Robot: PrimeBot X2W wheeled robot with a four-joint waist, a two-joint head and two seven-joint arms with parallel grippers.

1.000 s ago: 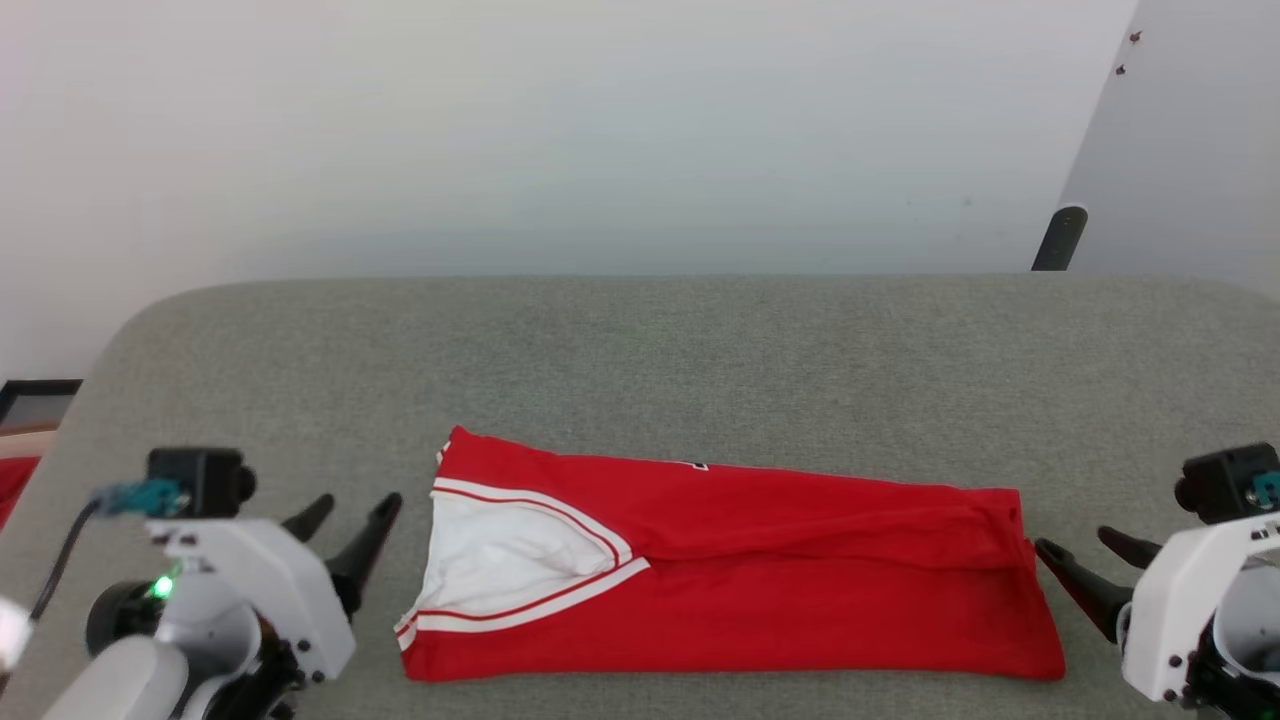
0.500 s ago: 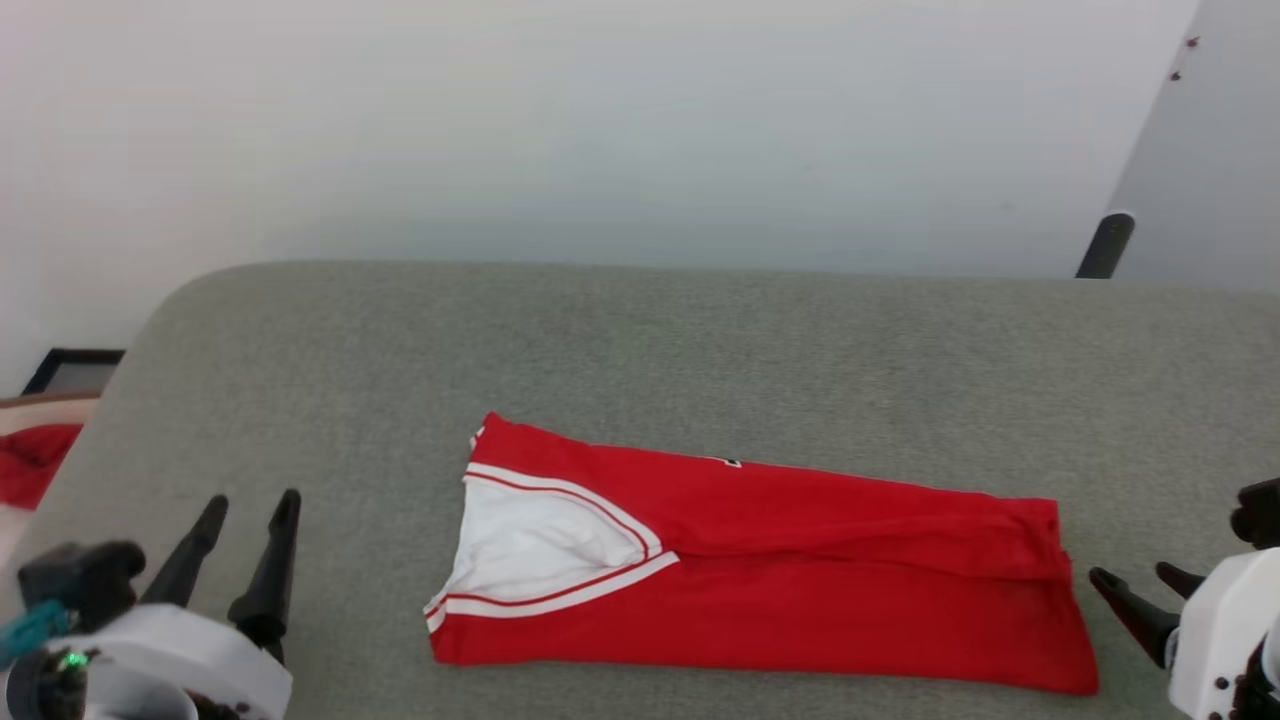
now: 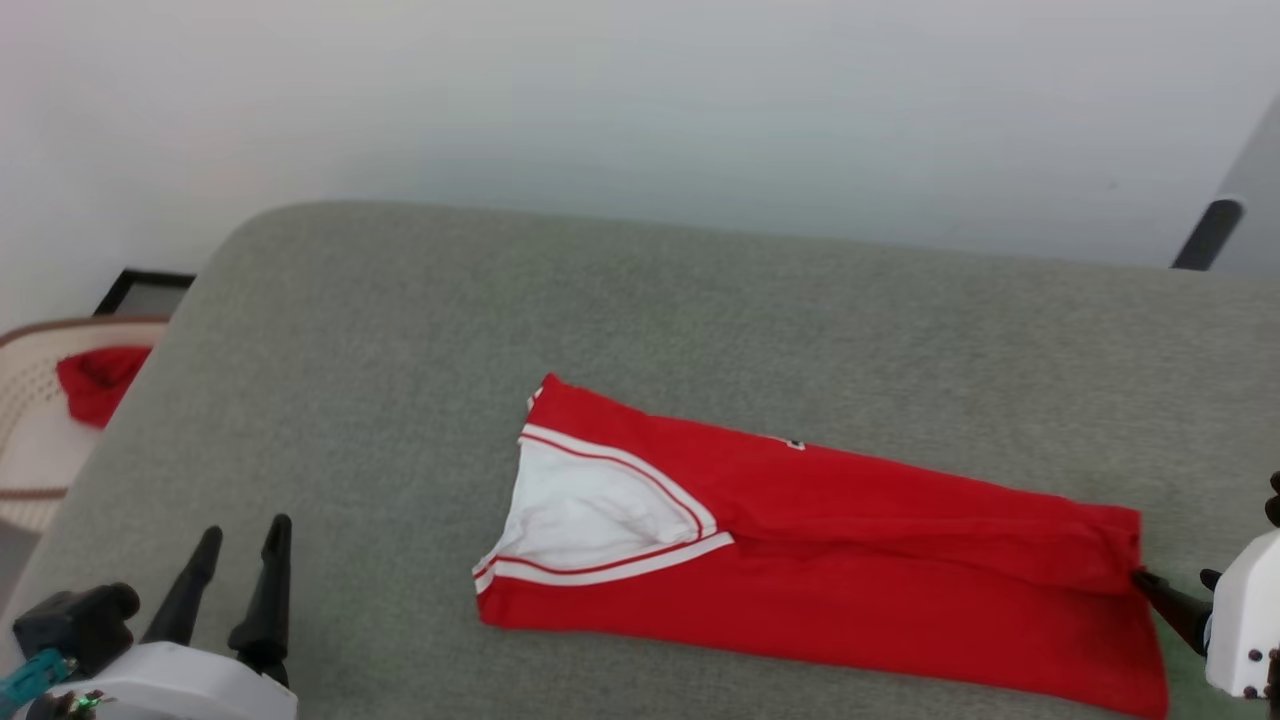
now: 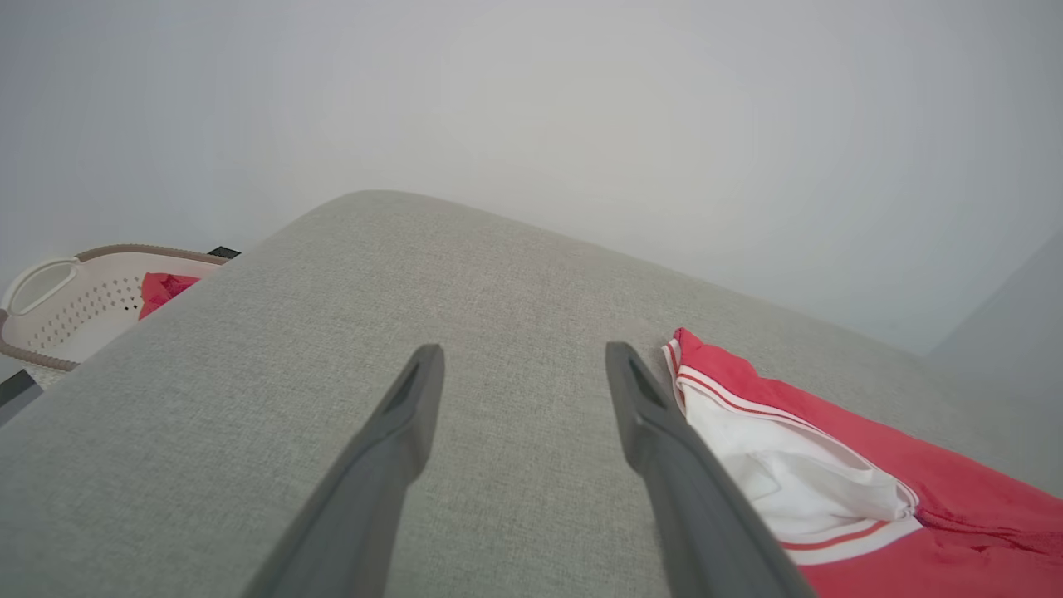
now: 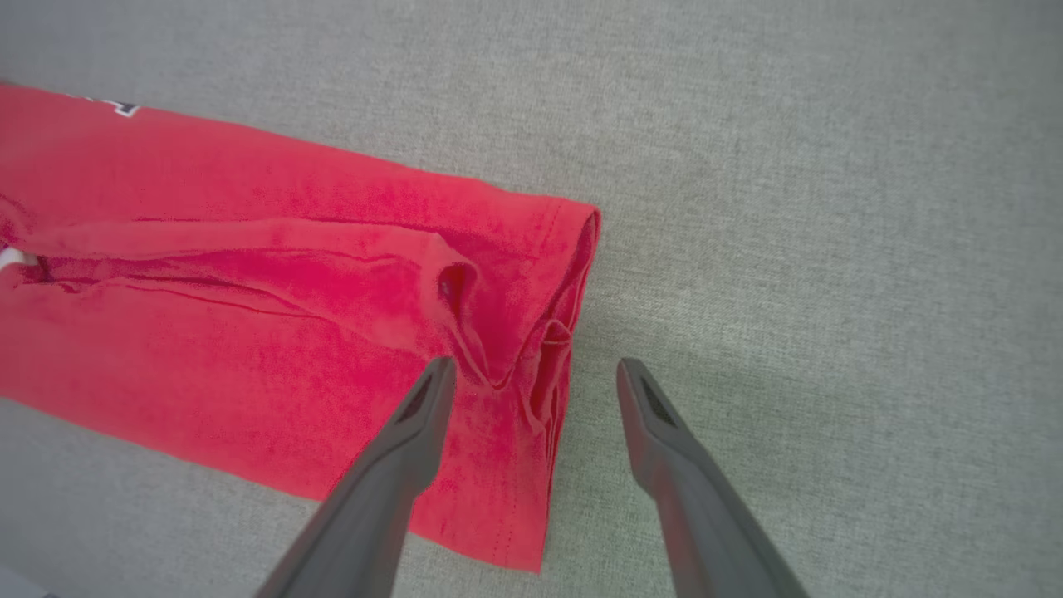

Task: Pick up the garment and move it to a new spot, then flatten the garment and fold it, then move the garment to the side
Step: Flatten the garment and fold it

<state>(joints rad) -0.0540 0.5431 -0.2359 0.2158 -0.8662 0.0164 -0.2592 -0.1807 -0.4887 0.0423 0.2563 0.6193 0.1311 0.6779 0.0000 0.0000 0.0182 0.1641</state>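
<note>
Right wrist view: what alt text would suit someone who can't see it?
A folded red garment lies on a gray fabric surface. The open right gripper straddles its hemmed end: one dark finger over the cloth, one over bare surface.

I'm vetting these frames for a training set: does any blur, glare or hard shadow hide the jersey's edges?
Head view: soft even light, no glare, jersey edges sharp, wall washed pale. Left wrist view: the left gripper goes soft toward the bottom edge, the jersey is clear. Right wrist view: weave and hem crisp by the right gripper, only a faint shadow along the hem.
</note>
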